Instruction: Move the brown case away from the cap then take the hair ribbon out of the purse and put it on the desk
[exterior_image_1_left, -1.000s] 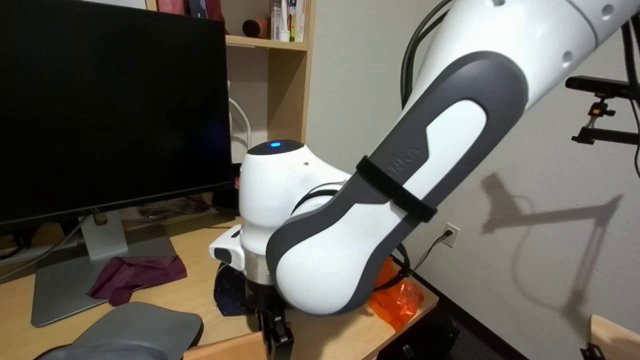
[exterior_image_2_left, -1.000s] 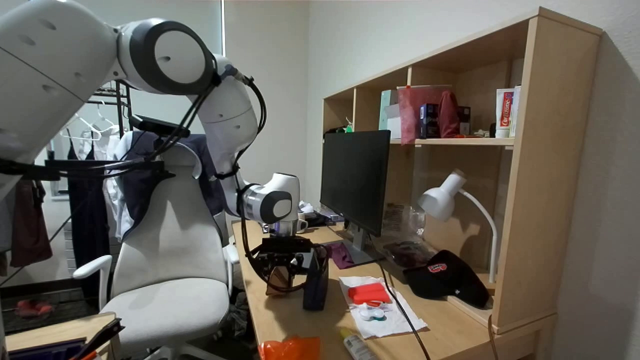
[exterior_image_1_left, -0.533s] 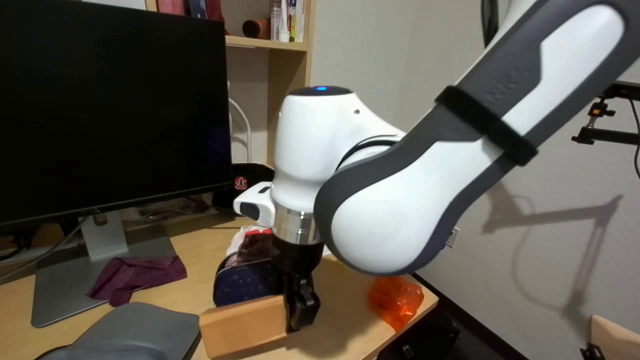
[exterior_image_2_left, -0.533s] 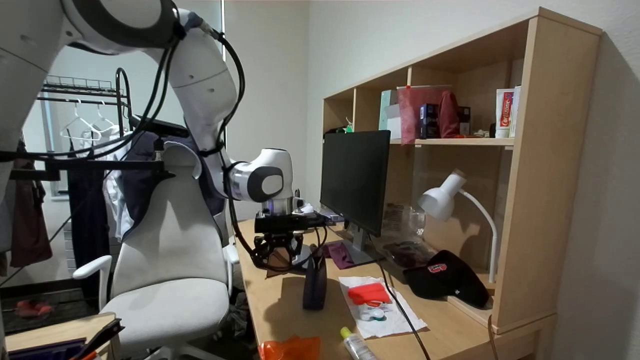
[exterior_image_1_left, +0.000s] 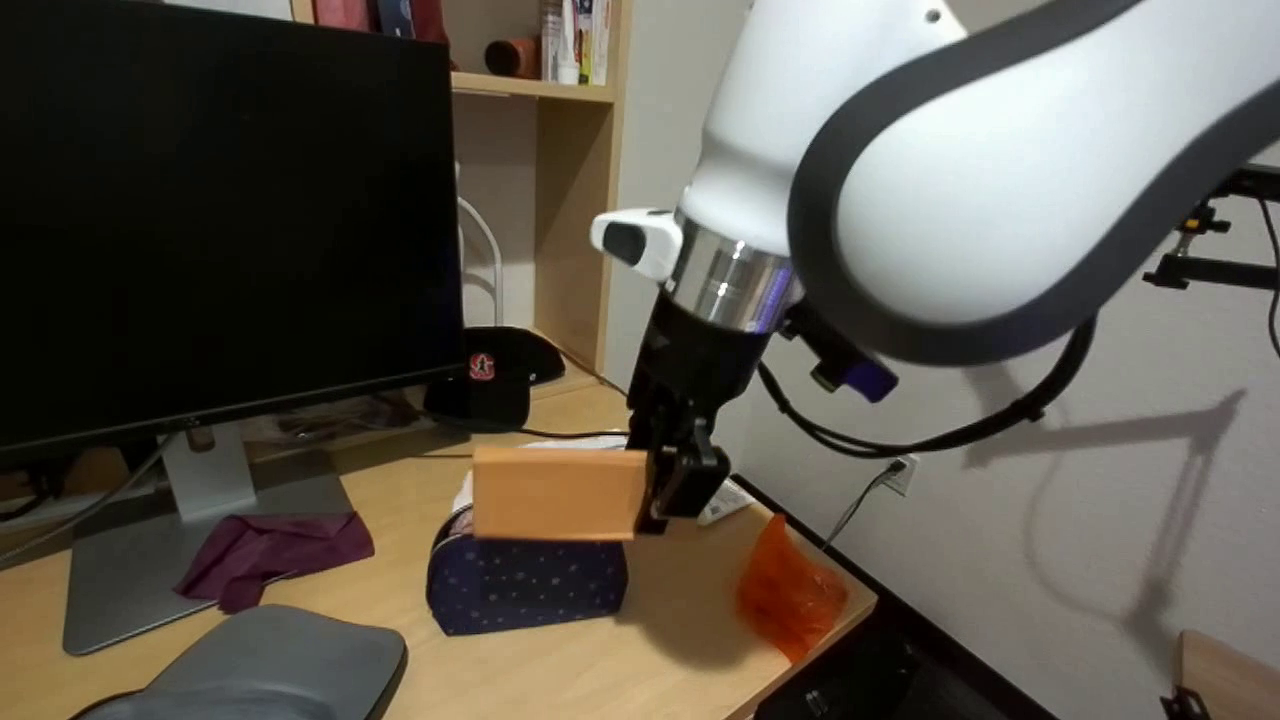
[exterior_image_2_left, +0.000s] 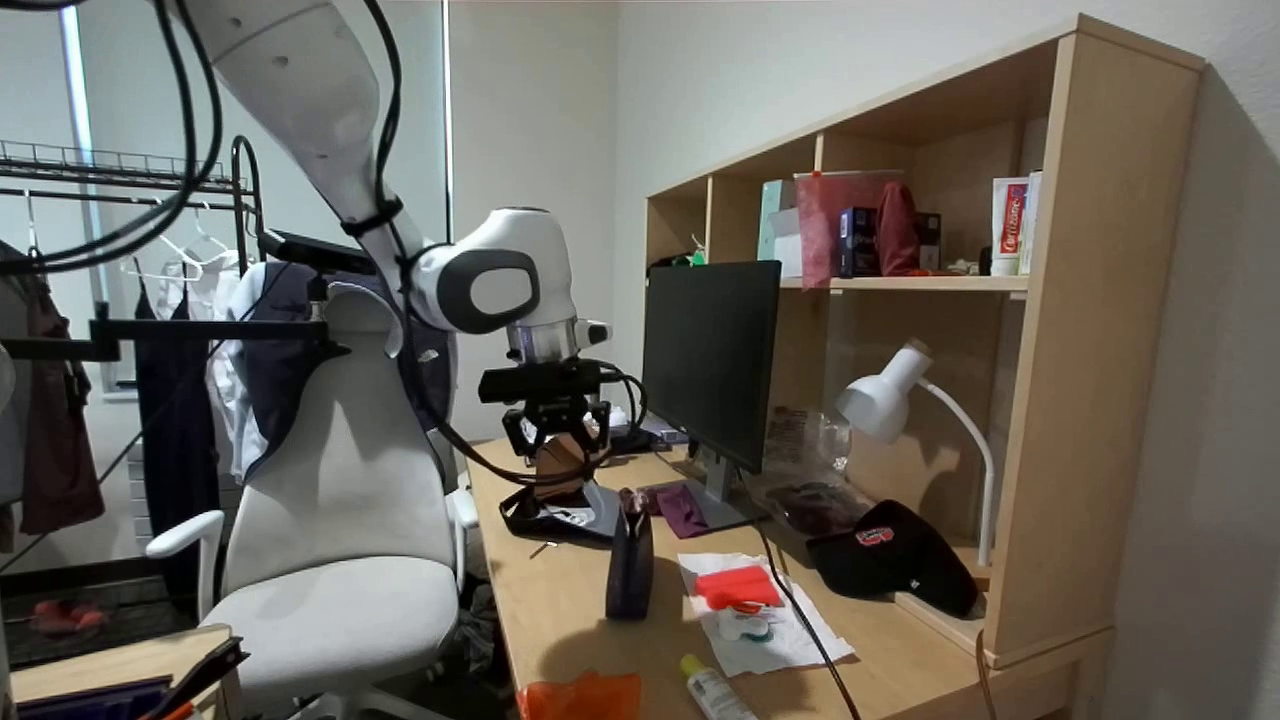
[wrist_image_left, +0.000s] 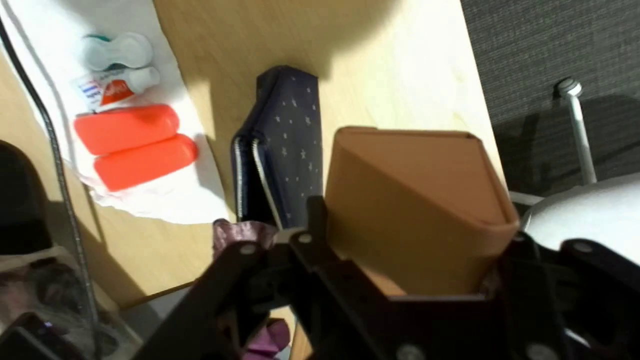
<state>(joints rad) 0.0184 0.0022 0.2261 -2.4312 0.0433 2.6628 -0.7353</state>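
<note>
The brown case (exterior_image_1_left: 560, 493) hangs in the air above the desk (exterior_image_1_left: 560, 680), with my gripper (wrist_image_left: 417, 227) shut across its sides in the wrist view. Behind and below it in an exterior view stands the navy purse (exterior_image_1_left: 530, 588), upright. Its zip is parted, as the purse (wrist_image_left: 295, 130) shows in the wrist view. At one end of that opening bulges the bunched reddish hair ribbon (wrist_image_left: 240, 232), partly hidden by the gripper's linkage. The black cap (exterior_image_2_left: 895, 560) with its red emblem lies beside the shelf, well apart from the case.
A maroon cloth (exterior_image_1_left: 270, 555) lies on the monitor's foot, near a grey pad (exterior_image_1_left: 270, 660). White paper (exterior_image_2_left: 720, 640) with red items (wrist_image_left: 130, 130) lies beside the purse. An orange translucent thing (exterior_image_1_left: 790, 600) and a tube (exterior_image_2_left: 715, 690) sit near the desk's end.
My gripper has risen with the brown case, lifting it from low near the desk to above the purse's height. The purse, earlier partly covered, now shows more fully and stays in place.
</note>
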